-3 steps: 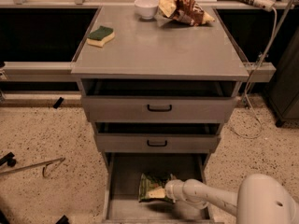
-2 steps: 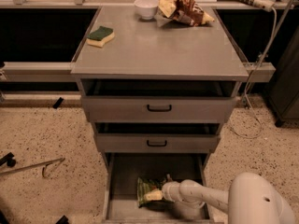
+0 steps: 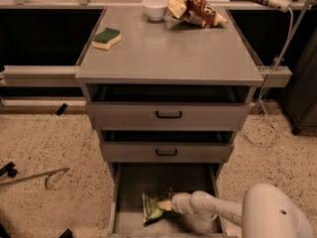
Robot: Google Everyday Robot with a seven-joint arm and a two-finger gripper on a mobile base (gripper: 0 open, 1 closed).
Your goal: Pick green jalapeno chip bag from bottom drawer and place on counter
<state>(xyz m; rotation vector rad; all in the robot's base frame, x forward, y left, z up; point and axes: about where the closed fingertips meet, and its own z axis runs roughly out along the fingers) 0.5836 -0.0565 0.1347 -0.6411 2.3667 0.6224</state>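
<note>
The green jalapeno chip bag lies on the floor of the open bottom drawer, left of centre near the front. My white arm reaches in from the lower right, and my gripper is at the bag's right edge, touching it. The counter is the flat grey top of the cabinet, above the two shallower drawers.
On the counter are a green-and-yellow sponge at the left, a white bowl at the back and a brown-and-yellow snack bag at the back right. A cable hangs at the cabinet's right. A metal rod lies on the speckled floor at left.
My arm has stayed nearly in place in the bottom drawer, and my gripper has begun closing on the bag. The bag has shifted slightly left.
</note>
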